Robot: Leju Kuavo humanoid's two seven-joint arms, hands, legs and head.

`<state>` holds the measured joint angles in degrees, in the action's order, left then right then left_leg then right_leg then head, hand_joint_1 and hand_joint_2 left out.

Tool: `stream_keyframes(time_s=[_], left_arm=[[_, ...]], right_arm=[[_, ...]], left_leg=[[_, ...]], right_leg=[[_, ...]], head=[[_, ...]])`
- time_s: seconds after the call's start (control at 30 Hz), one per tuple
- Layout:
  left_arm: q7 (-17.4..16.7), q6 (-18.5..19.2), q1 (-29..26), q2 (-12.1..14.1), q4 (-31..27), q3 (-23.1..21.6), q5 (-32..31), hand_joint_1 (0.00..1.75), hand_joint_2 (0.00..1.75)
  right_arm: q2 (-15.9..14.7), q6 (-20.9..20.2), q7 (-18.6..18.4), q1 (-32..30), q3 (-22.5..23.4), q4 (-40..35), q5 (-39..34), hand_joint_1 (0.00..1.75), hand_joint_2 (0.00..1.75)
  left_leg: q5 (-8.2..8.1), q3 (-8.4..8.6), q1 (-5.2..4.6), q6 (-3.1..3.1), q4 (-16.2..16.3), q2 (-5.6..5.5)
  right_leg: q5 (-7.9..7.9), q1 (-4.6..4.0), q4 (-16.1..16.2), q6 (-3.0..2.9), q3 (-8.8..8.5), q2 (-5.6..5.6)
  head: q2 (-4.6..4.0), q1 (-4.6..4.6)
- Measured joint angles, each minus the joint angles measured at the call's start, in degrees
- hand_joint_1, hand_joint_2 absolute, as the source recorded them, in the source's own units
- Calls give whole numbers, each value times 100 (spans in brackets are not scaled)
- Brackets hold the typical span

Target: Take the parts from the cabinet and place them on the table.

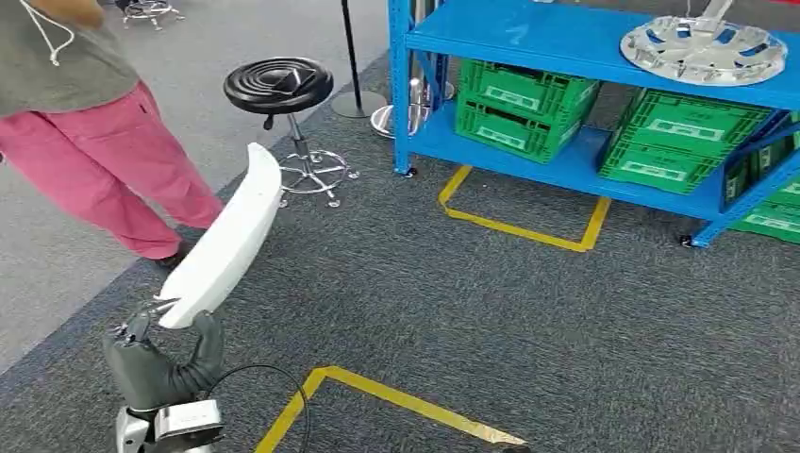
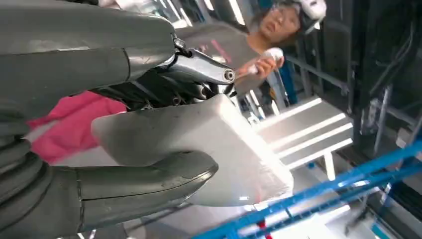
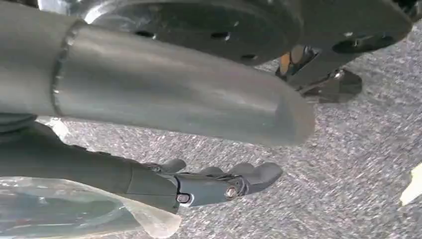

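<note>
White curved part (image 1: pixel 226 241) is being gripped by the left hand (image 1: pixel 156 363) (tilted up); right hand (image 3: pixel 219 181) is hanging with fingers apart, holding nothing.

The head view is evenly and brightly lit, with soft shadows cast under the stool (image 1: pixel 279 87). Glare is seen on the white part (image 2: pixel 219 149) in the left wrist view. The right wrist view is motion-blurred.
</note>
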<state>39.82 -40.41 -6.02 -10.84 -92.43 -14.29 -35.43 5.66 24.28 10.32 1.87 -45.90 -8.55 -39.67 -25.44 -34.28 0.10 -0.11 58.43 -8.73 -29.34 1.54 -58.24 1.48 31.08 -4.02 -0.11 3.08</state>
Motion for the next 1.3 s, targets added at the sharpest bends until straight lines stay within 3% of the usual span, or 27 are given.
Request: stream_keyframes(time_s=[0.03, 0.07, 0.1, 0.13, 0.43, 0.47, 0.5, 0.53, 0.57, 0.6, 0.63, 0.67, 0.7, 0.73, 0.77, 0.8, 0.87, 0.9, 0.93, 1.03, 1.07, 1.1, 1.13, 1.17, 1.23, 1.27, 1.3], left_arm=[[2, 0, -11, -18, -35, 22, 0, 175, 175], [2, -2, -6, -37, -101, 35, 11, 175, 175], [4, -2, -11, -86, -190, 46, 39, 175, 175], [4, 0, -21, -133, -273, 55, 66, 175, 175], [4, 0, -23, -134, -289, 55, 70, 175, 175], [4, 0, -30, -164, -346, 57, 88, 175, 175], [4, 0, -58, -195, -474, 65, 127, 175, 175], [4, 0, -75, -201, -507, 70, 127, 175, 175], [4, 2, -88, -223, -654, 89, 125, 175, 175], [13, 4, -148, -234, -712, 122, 105, 175, 175], [22, 2, -186, -251, -728, 138, 63, 175, 175], [22, 2, -205, -251, -725, 142, 33, 175, 175], [22, 4, -234, -251, -719, 149, -5, 175, 175], [22, 4, -263, -251, -710, 151, -24, 175, 175], [22, 7, -287, -251, -704, 164, -35, 175, 175], [22, 4, -305, -249, -695, 181, -39, 175, 175], [22, 4, -328, -249, -691, 208, -39, 175, 175], [22, 4, -343, -249, -691, 223, -59, 175, 175], [22, 4, -349, -249, -691, 236, -77, 175, 175], [22, 4, -444, -241, -693, 271, -138, 175, 175], [22, 4, -463, -240, -695, 286, -142, 175, 175], [22, 0, -476, -240, -708, 304, -140, 175, 175], [22, 2, -470, -240, -717, 308, -140, 175, 175], [22, 2, -474, -240, -717, 308, -140, 175, 175], [22, 2, -504, -236, -717, 328, -127, 175, 175], [22, 2, -519, -234, -717, 341, -125, 175, 175], [22, 2, -532, -232, -717, 352, -125, 175, 175]], right_arm=[[17, 4, 4, 3, 0, 2, 2, 0, 0], [17, 35, 24, 4, 0, 4, 0, 0, 0], [22, 66, 50, -6, 0, 7, -4, 0, 0], [22, 87, 74, -20, 0, 7, -28, 0, 0], [22, 94, 79, -21, 0, 7, -31, 0, 0], [22, 114, 96, -26, 0, 9, -35, 0, 0], [22, 177, 124, -28, 0, 18, -59, 0, 0], [22, 201, 136, -24, 0, 17, -59, 0, 0], [83, 219, 153, -12, 0, 17, -63, 0, 0], [129, 247, 142, -4, 0, 17, -68, 0, 0], [135, 278, 92, -10, 0, 20, -87, 0, 0], [142, 275, 35, -24, -2, 26, -94, 0, 0], [142, 273, -19, -42, -2, 39, -103, 0, 0], [146, 269, -65, -62, -6, 44, -103, 0, 0], [149, 252, -107, -74, -15, 46, -103, 0, 0], [151, 225, -131, -81, -28, 48, -107, 0, 0], [149, 149, -144, -86, -46, 57, -146, 0, 0], [151, 94, -146, -87, -48, 57, -155, 0, 0], [153, 52, -146, -89, -50, 59, -155, 0, 0], [151, -28, -133, -58, -77, 59, -133, 0, 0], [155, -39, -116, -50, -83, 59, -118, 0, 0], [151, -44, -90, -44, -90, 61, -83, 0, 0], [151, -44, -68, -41, -96, 61, -68, 0, 0], [151, -52, -61, -44, -103, 61, -35, 0, 0], [149, -83, -61, -44, -151, 63, 2, 0, 0], [149, -92, -61, -39, -177, 63, 9, 0, 0], [149, -125, -66, -30, -199, 63, 4, 0, 0]], left_leg=[[-55, -23, -18, -22, 64, 220], [-222, -136, -29, -49, 299, 536], [-439, -317, -18, -77, 695, 695], [-638, -515, -9, -93, 1128, 770], [-674, -555, -8, -95, 1212, 781], [-766, -661, -5, -101, 1453, 803], [-753, -771, 1, -96, 1732, 824], [-620, -670, -1, -79, 1552, 833], [-161, 118, -165, 171, 89, 1430], [-115, 88, -184, 228, -46, 1179], [-20, 165, -90, 294, -174, 1013], [-16, 154, -85, 300, -173, 931], [-16, 151, -85, 300, -172, 852], [-16, 152, -85, 299, -167, 773], [-16, 156, -80, 298, -165, 699], [-17, 163, -69, 288, -163, 605], [-41, 169, -29, 229, -110, 435], [-70, 142, -18, 179, -59, 376], [-102, 82, -36, 131, 37, 298], [-42, 39, 8, 46, 4, 139], [-67, 19, 10, 27, 34, 125], [-149, -24, -19, 1, 148, 426], [-327, -156, -14, -26, 431, 646], [-574, -383, 0, -50, 914, 759], [-879, -784, 27, -74, 1745, 811], [-841, -817, 34, -79, 1808, 815], [-669, -722, 36, -72, 1629, 821]], right_leg=[[9, 8, 16, -29, -17, 104], [-2, -4, 16, -74, -24, 180], [-17, -22, 15, -104, -28, 279], [-27, -37, 14, -119, -31, 376], [-27, -41, 14, -119, -31, 396], [-31, -45, 14, -123, -30, 451], [-43, -65, 13, -134, -39, 641], [-49, -75, 13, -133, -43, 699], [-92, -140, 16, -113, -99, 932], [-118, -157, 65, -19, -162, 1223], [-431, -117, -384, 48, 68, 566], [-662, -105, -917, 69, 329, 452], [-812, -94, -1342, 91, 554, 416], [-858, -91, -1621, 112, 723, 412], [-772, -81, -1647, 130, 779, 412], [-545, -61, -1408, 149, 708, 410], [26, -4, -436, 197, 284, 288], [56, 48, -90, 232, 116, -31], [-14, 44, 35, 188, 40, -110], [-1, -16, -29, 59, 28, 65], [25, 29, 6, 10, 9, 154], [20, 19, 9, -20, -5, 218], [3, 6, 9, -67, -13, 293], [-8, -12, 9, -86, -21, 393], [-28, -32, 7, -108, -23, 580], [-35, -35, 7, -104, -32, 658], [-50, -35, 7, -101, -44, 735]], head=[[0, -2], [0, -66], [0, -83], [0, -70], [0, -74], [0, -77], [0, -77], [0, -79], [0, -68], [0, -81], [0, -48], [0, -35], [0, -28], [0, -35], [0, -26], [0, -35], [0, -33], [0, -20], [0, -20], [0, -28], [0, -26], [0, -50], [0, -88], [0, -76], [0, -79], [0, -81], [0, -81]])
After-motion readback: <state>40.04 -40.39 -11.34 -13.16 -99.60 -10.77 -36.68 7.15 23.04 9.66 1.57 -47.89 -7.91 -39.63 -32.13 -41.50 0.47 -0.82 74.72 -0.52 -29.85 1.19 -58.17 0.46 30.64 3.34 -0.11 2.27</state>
